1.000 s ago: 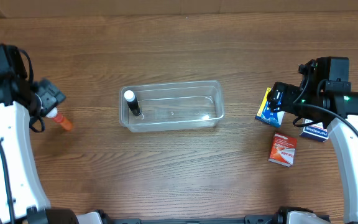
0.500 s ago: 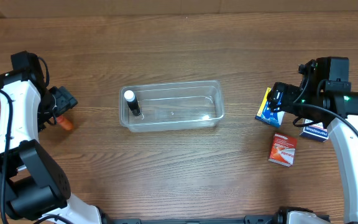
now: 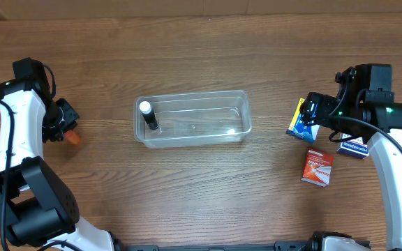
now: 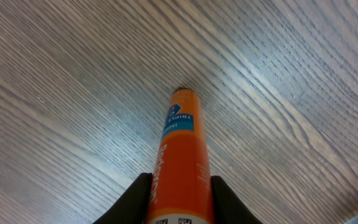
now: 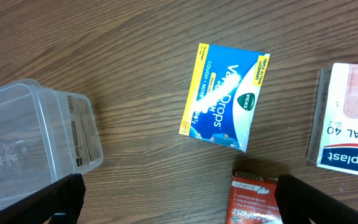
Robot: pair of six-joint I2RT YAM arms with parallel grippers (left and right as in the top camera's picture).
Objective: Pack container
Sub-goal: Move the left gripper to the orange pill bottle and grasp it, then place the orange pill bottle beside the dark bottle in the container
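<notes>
Overhead, the left gripper (image 3: 60, 120) is far out on the left of the table (image 3: 201, 202), over an orange tube (image 3: 73, 137). In the left wrist view its fingers (image 4: 137, 198) press against both sides of the tube (image 4: 180, 143), so it looks clenched on it, with the tube's nose low over the wood (whether it touches I cannot tell).

The container (image 3: 194, 94) sits mid-table, well apart from that arm. A white-capped bottle (image 3: 149, 116) is in its left end and the rest is bare.

On the right, the right gripper (image 3: 319, 111) hovers above a blue box (image 3: 301, 120), near a red box (image 3: 318, 167) and a white box (image 3: 353, 146). The right wrist view shows it spread wide with nothing between the fingers.

The step in hand looks like bringing the tube to the container. To do it well:

- Lift until the nose clears the wood before swinging right.
- Cross the rim with room to spare.
- Aim for the bare stretch right of the bottle so the bottle is not knocked.
- Let go low, with the tube lying along the container's length.
</notes>
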